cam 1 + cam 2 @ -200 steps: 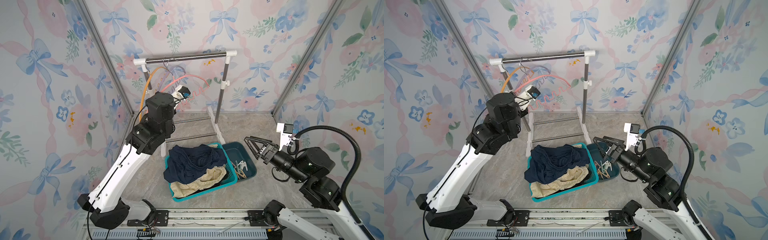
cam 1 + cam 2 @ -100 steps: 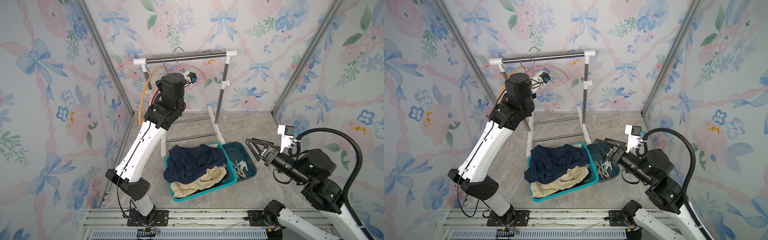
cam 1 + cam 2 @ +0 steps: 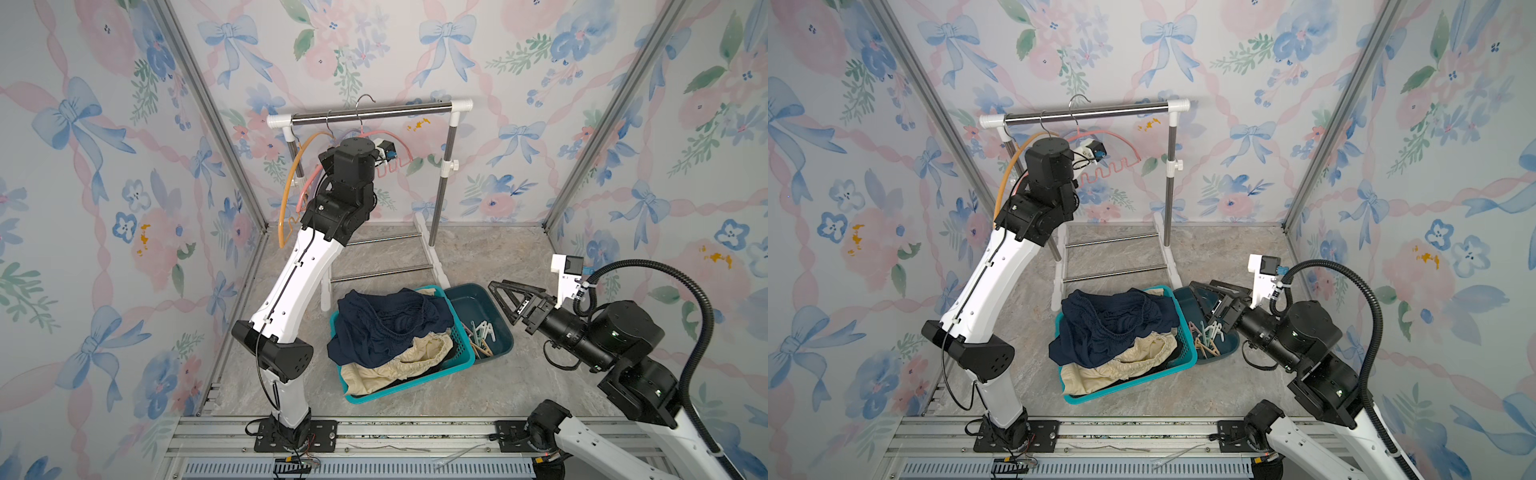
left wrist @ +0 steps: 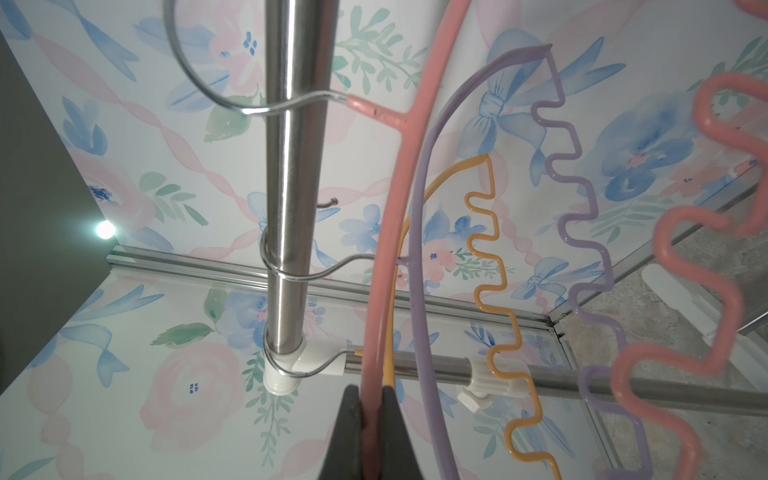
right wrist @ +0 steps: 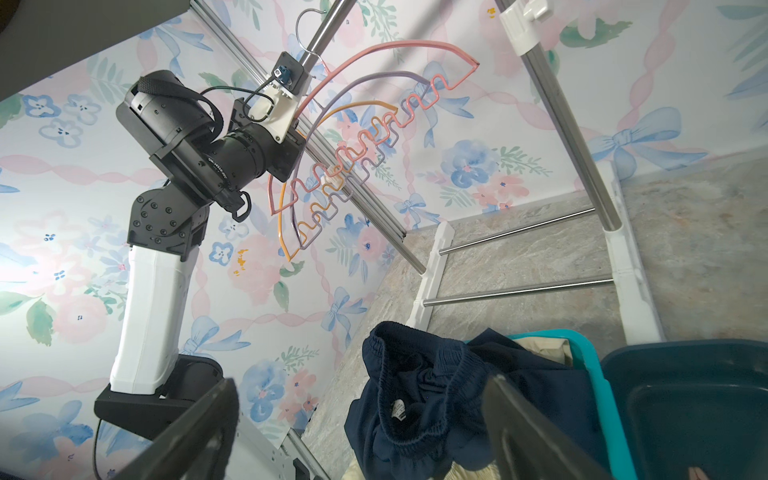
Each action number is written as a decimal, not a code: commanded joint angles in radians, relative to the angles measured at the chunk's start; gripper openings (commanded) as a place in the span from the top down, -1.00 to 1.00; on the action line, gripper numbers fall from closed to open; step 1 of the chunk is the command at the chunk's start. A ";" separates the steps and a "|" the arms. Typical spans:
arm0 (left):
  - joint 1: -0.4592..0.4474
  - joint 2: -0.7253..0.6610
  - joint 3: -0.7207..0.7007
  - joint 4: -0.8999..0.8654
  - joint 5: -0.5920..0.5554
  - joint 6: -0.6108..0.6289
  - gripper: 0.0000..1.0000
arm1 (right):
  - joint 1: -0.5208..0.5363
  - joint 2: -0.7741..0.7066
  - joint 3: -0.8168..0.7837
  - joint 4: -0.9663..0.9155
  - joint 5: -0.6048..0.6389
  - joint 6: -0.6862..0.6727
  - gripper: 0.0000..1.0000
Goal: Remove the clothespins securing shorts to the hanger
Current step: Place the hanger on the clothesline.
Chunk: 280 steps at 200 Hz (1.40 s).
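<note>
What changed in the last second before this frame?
The left gripper, fingers shut on the pink coated-wire hanger throughout, moved forward as its arm straightened, bringing the hanger's hook toward the steel rail. The open right gripper barely shifted by the dark teal bin. The navy and cream shorts in the turquoise basket and the pastel plastic clothespins in the bin stayed put.

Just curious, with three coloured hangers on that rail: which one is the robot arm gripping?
The pink hanger: its arched rod is pinched between the shut jaws of the left gripper. The lilac hanger and orange hanger hang free.
</note>
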 commanded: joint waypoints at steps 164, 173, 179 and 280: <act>-0.217 -0.198 -0.327 0.020 -0.160 -0.250 -0.33 | -0.021 0.008 -0.002 -0.089 0.076 -0.062 -0.90; -0.238 -0.228 -0.364 0.015 -0.166 -0.285 -0.38 | -0.022 0.006 -0.001 -0.100 0.090 -0.069 -0.91; -0.253 -0.251 -0.388 0.013 -0.170 -0.313 -0.40 | -0.024 0.003 0.000 -0.108 0.100 -0.071 -0.92; -0.509 -0.661 -0.830 -0.037 -0.043 -0.922 -0.56 | 0.002 0.056 0.004 -0.204 0.145 -0.170 -0.80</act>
